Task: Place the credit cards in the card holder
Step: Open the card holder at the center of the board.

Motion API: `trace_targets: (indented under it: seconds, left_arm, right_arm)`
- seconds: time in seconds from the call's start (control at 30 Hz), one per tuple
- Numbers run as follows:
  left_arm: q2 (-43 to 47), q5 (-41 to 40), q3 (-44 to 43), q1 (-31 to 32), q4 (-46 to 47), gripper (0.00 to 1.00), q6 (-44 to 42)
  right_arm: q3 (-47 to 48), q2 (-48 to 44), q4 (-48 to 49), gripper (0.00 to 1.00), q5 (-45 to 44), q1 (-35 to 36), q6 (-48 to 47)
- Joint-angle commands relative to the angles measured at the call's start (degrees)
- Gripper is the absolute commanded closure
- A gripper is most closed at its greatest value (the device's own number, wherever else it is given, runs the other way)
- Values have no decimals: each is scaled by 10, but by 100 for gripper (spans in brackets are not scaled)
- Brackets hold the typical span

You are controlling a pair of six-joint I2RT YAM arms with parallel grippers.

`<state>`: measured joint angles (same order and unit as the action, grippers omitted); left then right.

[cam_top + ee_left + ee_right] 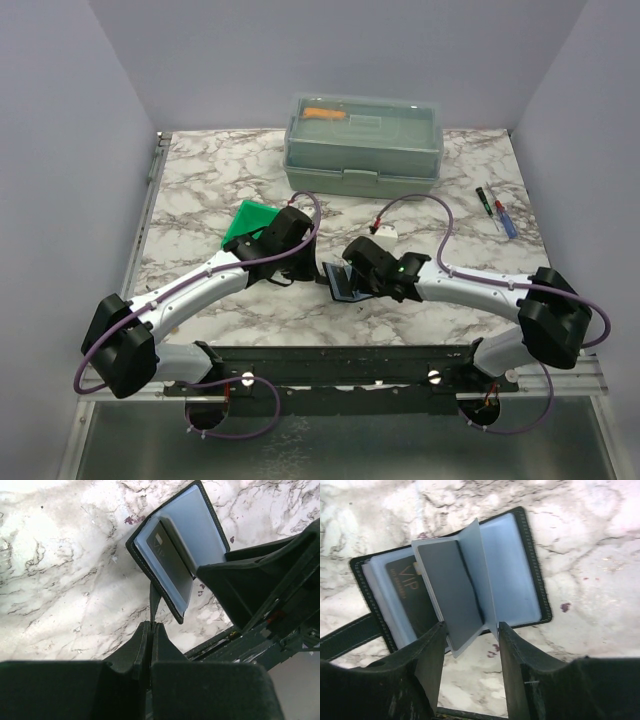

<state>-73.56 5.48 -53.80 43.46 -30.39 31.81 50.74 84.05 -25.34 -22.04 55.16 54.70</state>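
well, start close to you. your left fingers (pixel 151 628) are pressed together on the thin black strap (pixel 154 597) of the card holder (pixel 517 575). the strap runs from the card holder's edge right into them.

the card holder is open on the white and grey tabletop (pixel 200 190), in the middle, between your two arms. it looks tipped up a bit on the strap side. inside it you can see soft see-through pages. a dark card (pixel 410 592) with "vip" on it sits in a page on the strap side. a grey card (pixel 452 595) sits in the next page, and that page stands up from the rest.

your right fingers (pixel 471 650) are spread apart. the low end of the standing page is between them, right next to both. you cannot tell if they squeeze it.

a little farther, just behind your left arm, is a small green bin (pixel 248 220). on the far right lie two thin tools (pixel 497 212), side by side. at the back stands a big grey-green box (pixel 362 150) with its lid shut and something orange (pixel 325 113) inside.
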Motion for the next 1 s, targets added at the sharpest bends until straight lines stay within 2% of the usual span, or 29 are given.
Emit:
trace_targets:
  seconds: [0.0,0.27,0.47,0.67,0.83,0.97]
  left_arm:
    - [-4,-4,-23,-4,-14,100,-13]
    - [-15,16,-53,-4,-13,100,-17]
    - [-32,25,-65,-4,-12,100,-19]
    - [-42,31,-78,-4,-12,100,-21]
    - [-51,31,-82,-4,-11,100,-21]
    - [-52,30,-79,-3,-11,100,-22]
  right_arm:
    - [-20,-14,-68,50,-60,-4,23]
    - [-24,-17,-80,40,-72,-4,32]
    - [-70,-77,49,32,-2,-4,-47]
    - [-94,-103,103,22,33,-6,-76]
    - [-119,-98,177,21,84,-16,-99]
    - [-118,-71,190,23,92,-24,-100]
